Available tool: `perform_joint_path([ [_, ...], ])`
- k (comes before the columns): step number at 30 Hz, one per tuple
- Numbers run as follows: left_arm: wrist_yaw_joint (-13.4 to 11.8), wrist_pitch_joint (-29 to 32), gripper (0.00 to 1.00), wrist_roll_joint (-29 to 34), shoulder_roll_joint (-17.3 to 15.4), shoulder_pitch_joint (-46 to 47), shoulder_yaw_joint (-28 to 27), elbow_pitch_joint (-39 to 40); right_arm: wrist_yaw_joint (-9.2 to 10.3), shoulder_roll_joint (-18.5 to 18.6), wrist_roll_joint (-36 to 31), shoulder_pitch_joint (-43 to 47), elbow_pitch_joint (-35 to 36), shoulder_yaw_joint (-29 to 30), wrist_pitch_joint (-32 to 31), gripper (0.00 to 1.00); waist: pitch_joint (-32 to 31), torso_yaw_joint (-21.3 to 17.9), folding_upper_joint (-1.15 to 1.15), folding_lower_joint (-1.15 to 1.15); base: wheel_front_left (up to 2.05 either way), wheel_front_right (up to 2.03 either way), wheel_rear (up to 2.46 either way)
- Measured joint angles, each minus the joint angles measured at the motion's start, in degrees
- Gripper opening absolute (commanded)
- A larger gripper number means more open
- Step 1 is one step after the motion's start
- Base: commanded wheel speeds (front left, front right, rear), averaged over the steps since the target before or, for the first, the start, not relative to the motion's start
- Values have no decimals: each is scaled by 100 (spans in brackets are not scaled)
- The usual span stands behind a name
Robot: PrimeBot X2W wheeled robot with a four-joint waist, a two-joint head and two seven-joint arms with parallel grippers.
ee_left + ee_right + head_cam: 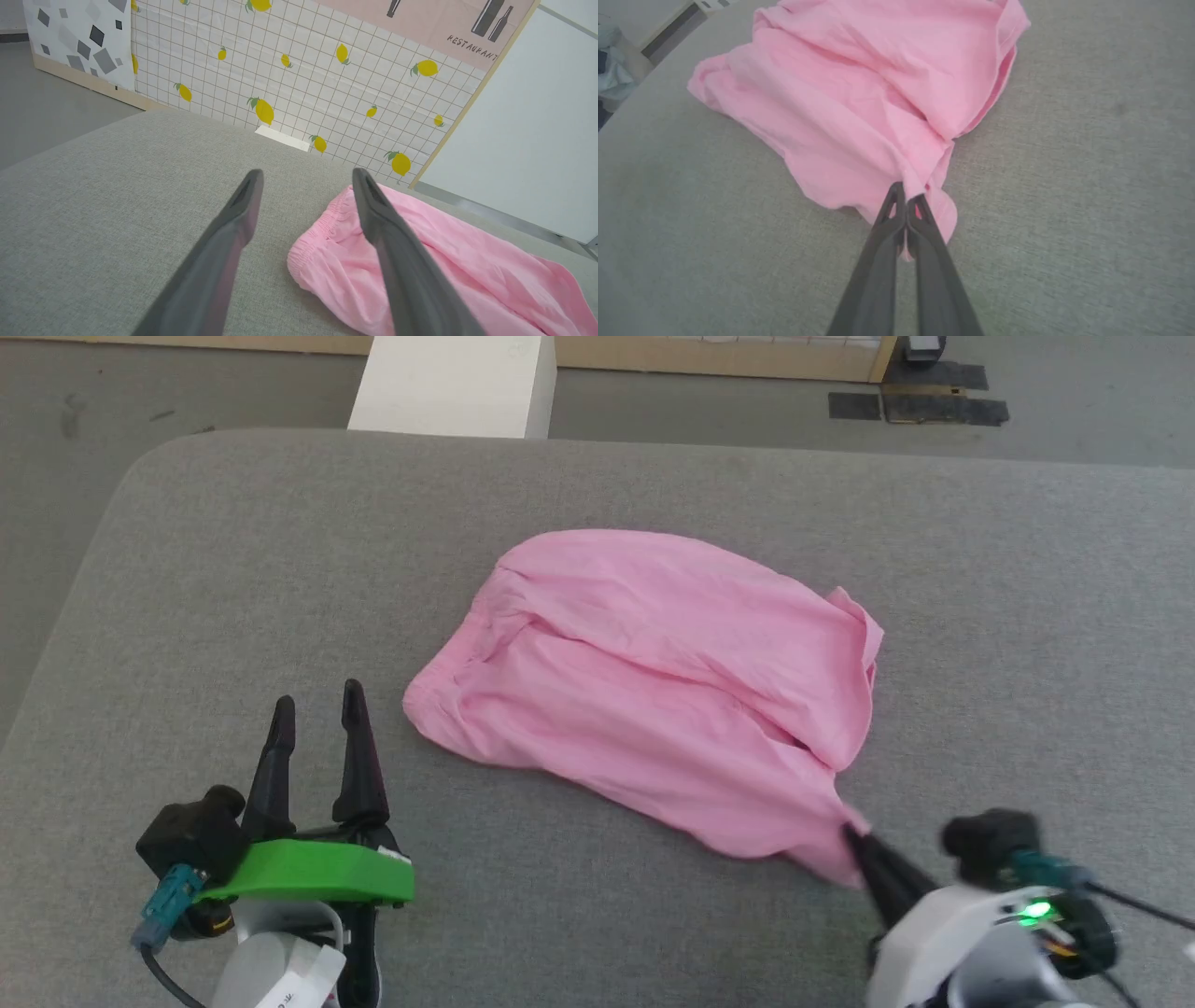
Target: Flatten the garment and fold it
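Head view: the garment (653, 681) lies rumpled on the grey bench (233, 569), between the 2 claws.
Right claw (906, 191): pinched shut on the garment's near corner, right at its tips, likely so that corner can be drawn out flat.
Left claw (317, 695): wide, holding nothing, just beside the gathered band edge (317, 224), seemingly placed to take it.
Garment state: layers overlap ahead of the right claw; not yet flat.

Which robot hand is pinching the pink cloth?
The right gripper: its two dark fingers are squeezed shut on the near corner of the garment. The left gripper has its fingers spread wide and holds nothing, off to one side.
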State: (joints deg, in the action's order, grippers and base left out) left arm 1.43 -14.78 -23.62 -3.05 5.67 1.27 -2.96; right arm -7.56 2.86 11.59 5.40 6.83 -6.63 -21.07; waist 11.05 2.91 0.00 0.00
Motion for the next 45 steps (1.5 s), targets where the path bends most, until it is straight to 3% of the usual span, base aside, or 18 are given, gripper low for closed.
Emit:
perform_joint_path([
  [9, 3, 0, 100, -1, 2, -1, -60, -42, -1, 3, -259, 136, 995, 1393, -294, 0, -107, -163, 0, 0, 0, 0, 0],
  [13, 11, 0, 100, -9, 2, 1, -64, -40, 0, 92, -516, -17, 1050, 1726, -493, 0, -89, -224, 0, 0, 0, 0, 0],
  [20, 13, 0, 100, -8, 4, 64, 24, -41, -1, 748, -668, -1318, -286, 1778, -422, 0, 57, -217, 0, 0, 0, 0, 0],
  [25, 13, 0, 100, 9, 5, 116, 81, -47, -1, 859, -743, -2029, -1594, 1545, -15, 0, 177, -166, 0, 0, 0, 0, 0],
  [26, 13, 0, 100, 10, 4, 120, 91, -47, -1, 853, -748, -2146, -1857, 1496, 85, 37, 195, -156, 0, 0, 0, 0, 0],
  [27, 12, 0, 100, 10, 5, 120, 101, -48, -1, 847, -755, -2236, -2093, 1458, 152, 100, 207, -146, 0, 0, 0, 0, 0],
  [34, 11, 0, 100, 11, 5, 116, 126, -124, -1, 569, -714, -2371, -2641, 1830, 780, 100, 79, -145, 0, 0, 0, 0, 0],
  [39, 11, 0, 100, 8, 5, 63, 135, -157, -1, 328, -714, -1789, -2151, 2168, 1101, 100, -131, -178, 0, 0, 0, 0, 0],
  [45, 11, 0, 100, 0, 5, -87, 168, -147, -1, 103, -683, -667, -1180, 2018, 1797, 100, -395, -289, 0, 0, 0, 0, 0],
])
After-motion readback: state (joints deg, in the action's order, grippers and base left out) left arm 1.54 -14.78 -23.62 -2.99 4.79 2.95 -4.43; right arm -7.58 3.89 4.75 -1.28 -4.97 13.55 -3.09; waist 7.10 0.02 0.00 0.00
